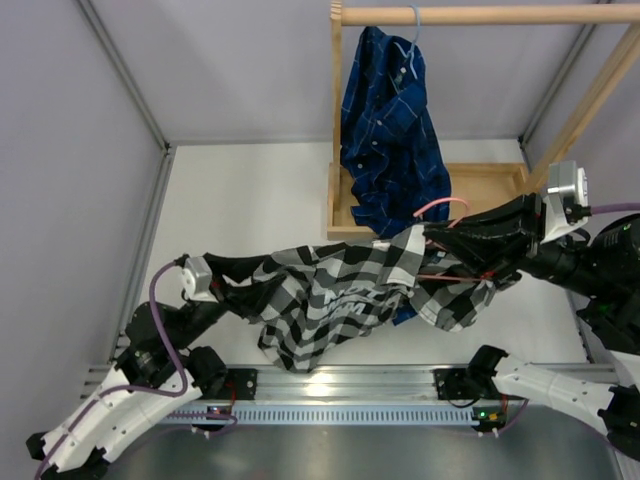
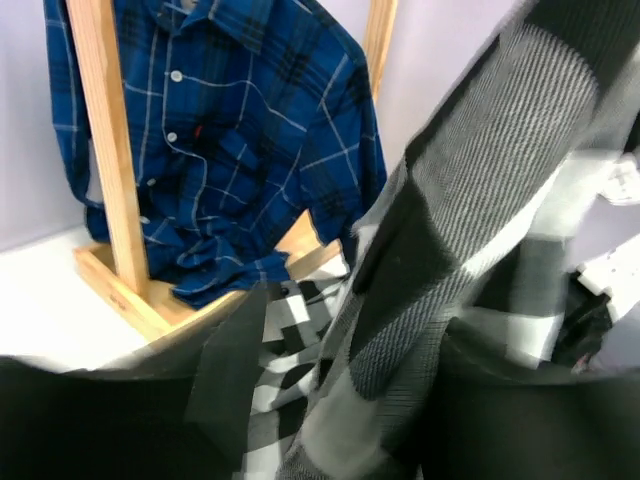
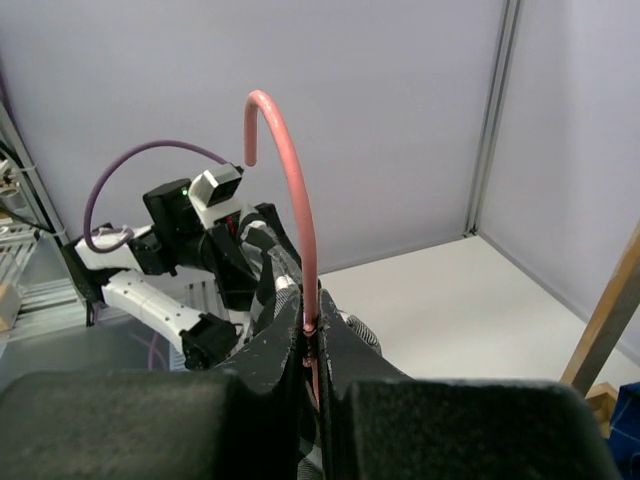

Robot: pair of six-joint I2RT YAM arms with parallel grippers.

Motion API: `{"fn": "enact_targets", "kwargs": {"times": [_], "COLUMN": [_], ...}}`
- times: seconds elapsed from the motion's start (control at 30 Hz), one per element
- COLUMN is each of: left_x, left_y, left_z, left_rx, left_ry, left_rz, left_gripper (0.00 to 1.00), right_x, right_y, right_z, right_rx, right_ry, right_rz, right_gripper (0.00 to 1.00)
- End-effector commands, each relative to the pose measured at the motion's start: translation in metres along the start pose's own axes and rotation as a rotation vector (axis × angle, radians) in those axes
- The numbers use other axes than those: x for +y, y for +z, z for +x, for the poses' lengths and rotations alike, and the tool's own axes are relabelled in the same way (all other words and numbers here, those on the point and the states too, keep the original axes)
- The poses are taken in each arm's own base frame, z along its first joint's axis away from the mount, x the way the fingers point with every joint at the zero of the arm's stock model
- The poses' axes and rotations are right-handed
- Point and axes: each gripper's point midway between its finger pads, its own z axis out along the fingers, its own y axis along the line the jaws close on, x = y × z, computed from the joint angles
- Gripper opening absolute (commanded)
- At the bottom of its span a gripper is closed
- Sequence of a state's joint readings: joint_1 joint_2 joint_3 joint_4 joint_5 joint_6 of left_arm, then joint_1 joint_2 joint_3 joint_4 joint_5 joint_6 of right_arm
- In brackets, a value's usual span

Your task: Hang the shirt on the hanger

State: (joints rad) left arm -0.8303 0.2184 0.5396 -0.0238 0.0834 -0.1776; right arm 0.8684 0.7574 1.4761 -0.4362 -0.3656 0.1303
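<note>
The black-and-white checked shirt [image 1: 330, 290] hangs stretched in the air between my two grippers, sagging low over the table's near edge. My left gripper [image 1: 240, 292] is closing on the shirt's left end; the cloth [image 2: 480, 200] fills the left wrist view between the dark fingers [image 2: 215, 385]. My right gripper [image 1: 440, 240] is shut on the neck of the pink hanger [image 1: 445, 205], whose hook [image 3: 290, 170] stands up from the closed fingers [image 3: 375, 360]. The shirt hangs below that gripper [image 3: 312, 335] and leaves part of the hanger's triangle in sight. Checked cloth [image 3: 262, 260] shows just beyond the fingertips.
A wooden rack [image 1: 480, 180] stands at the back right with a blue plaid shirt [image 1: 390, 130] on a light blue hanger from its top rod [image 1: 480, 15]. It also shows in the left wrist view [image 2: 240, 150]. Grey walls with metal posts enclose the table.
</note>
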Motion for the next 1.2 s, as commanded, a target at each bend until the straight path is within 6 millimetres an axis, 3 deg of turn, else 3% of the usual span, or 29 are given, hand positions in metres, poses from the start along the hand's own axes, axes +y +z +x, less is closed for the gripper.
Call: {"fn": "enact_targets", "kwargs": {"times": [0.0,0.07,0.13,0.17,0.33,0.6,0.8,0.83,0.87,0.9,0.93,0.97,1.0,1.03,1.1,1.13,1.17], "left_x": [0.01,0.025,0.051,0.062,0.118,0.123,0.131,0.128,0.123,0.11,0.1,0.09,0.081,0.057,0.035,0.014,0.001], "left_y": [0.006,0.01,0.006,0.006,-0.018,0.003,-0.003,0.0,0.004,0.014,0.02,0.024,0.029,0.036,0.043,0.049,0.049], "left_z": [-0.039,-0.044,-0.053,-0.051,-0.035,-0.022,-0.016,-0.022,-0.029,-0.032,-0.048,-0.061,-0.069,-0.091,-0.111,-0.116,-0.137], "left_rx": [-0.157,-0.163,-0.197,-0.193,-0.171,-0.081,-0.054,-0.057,-0.068,-0.035,-0.051,-0.065,-0.048,-0.064,-0.074,-0.066,-0.097], "left_ry": [-0.013,-0.046,-0.106,-0.126,-0.209,-0.223,-0.246,-0.24,-0.242,-0.202,-0.188,-0.171,-0.106,-0.084,0.006,0.045,0.08], "left_rz": [-0.071,-0.158,-0.322,-0.388,-0.78,-0.83,-0.917,-0.891,-0.854,-0.752,-0.685,-0.617,-0.549,-0.411,-0.278,-0.152,-0.089], "left_gripper": [0.32,0.0,0.0,0.0,0.0,0.0,0.0,0.06,0.37,0.6,0.82,0.98,0.98,0.98,0.98,0.98,0.98], "right_x": [0.005,0.004,-0.005,-0.011,-0.028,-0.039,-0.044,-0.045,-0.044,-0.043,-0.044,-0.041,-0.041,-0.046,-0.047,-0.051,-0.05], "right_y": [-0.004,-0.009,-0.016,-0.016,-0.038,-0.036,-0.033,-0.033,-0.032,-0.031,-0.026,-0.026,-0.025,-0.017,-0.017,-0.011,-0.011], "right_z": [-0.02,-0.02,-0.015,-0.006,-0.004,-0.018,-0.022,-0.022,-0.024,-0.027,-0.022,-0.033,-0.035,-0.028,-0.038,-0.034,-0.036], "right_rx": [-0.046,-0.054,-0.059,-0.044,-0.078,-0.095,-0.095,-0.094,-0.097,-0.099,-0.072,-0.082,-0.074,-0.035,-0.044,-0.024,-0.01], "right_ry": [-0.023,-0.029,-0.034,-0.036,-0.049,-0.083,-0.092,-0.092,-0.093,-0.094,-0.09,-0.097,-0.099,-0.093,-0.101,-0.097,-0.091], "right_rz": [-0.008,0.007,0.067,0.09,0.221,0.279,0.301,0.302,0.298,0.293,0.289,0.279,0.278,0.283,0.298,0.306,0.304], "right_gripper": [0.0,0.0,0.0,0.0,0.0,0.0,0.0,0.0,0.0,0.0,0.0,0.0,0.0,0.0,0.0,0.0,0.0]}}
